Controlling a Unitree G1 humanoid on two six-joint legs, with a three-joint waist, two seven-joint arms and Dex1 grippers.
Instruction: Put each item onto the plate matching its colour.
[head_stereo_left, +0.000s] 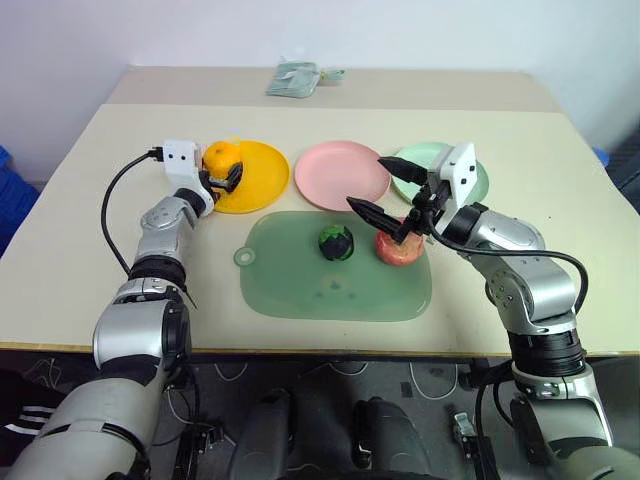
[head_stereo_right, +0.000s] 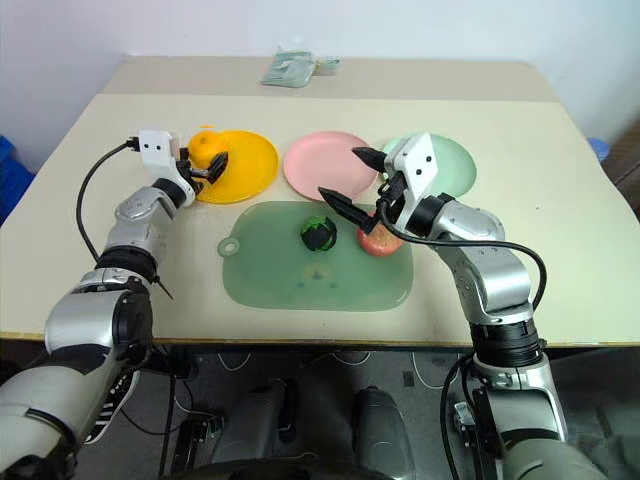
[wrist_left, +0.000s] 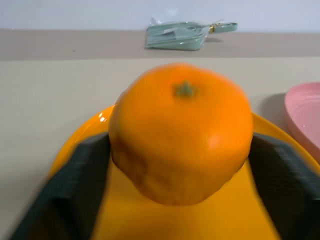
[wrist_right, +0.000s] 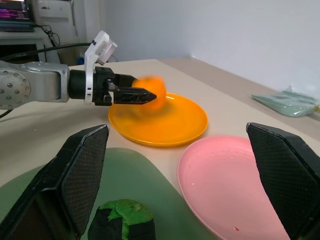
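**Orange at the yellow plate, two fruits on the mat**

A pale beige desk (head_stereo_left: 90, 200) stands against a plain white wall (head_stereo_left: 400, 30), with a seam running across it near the far edge. At the far side lies a folded mint-green packet (head_stereo_left: 292, 79). In the right wrist view, a white shelf with equipment shows in the room's corner beyond the desk.

Three plates stand in a row across the middle of the desk: the yellow-orange plate (head_stereo_left: 262, 172) on the robot's left, the pink plate (head_stereo_left: 340, 175) in the middle, the mint green plate (head_stereo_left: 412, 170) on the right, partly hidden by the right arm. Just in front of them lies the pale green mat (head_stereo_left: 300, 285), with a small round tab at its left end.

The orange fruit (head_stereo_left: 222, 156) sits at the left edge of the yellow-orange plate, between the fingers of the left gripper (head_stereo_left: 228, 178). In the left wrist view those fingers stand apart on either side of the fruit and seem not to press it; whether the fruit rests fully on the plate I cannot tell.

The dark green-and-black fruit (head_stereo_left: 336, 241) lies on the mat near its middle. The pinkish-red apple (head_stereo_left: 397, 247) lies just beside it on the mat's right part, partly covered by the right gripper (head_stereo_left: 372, 188), which hovers above the mat and the pink plate's near rim with its fingers wide and holding nothing.
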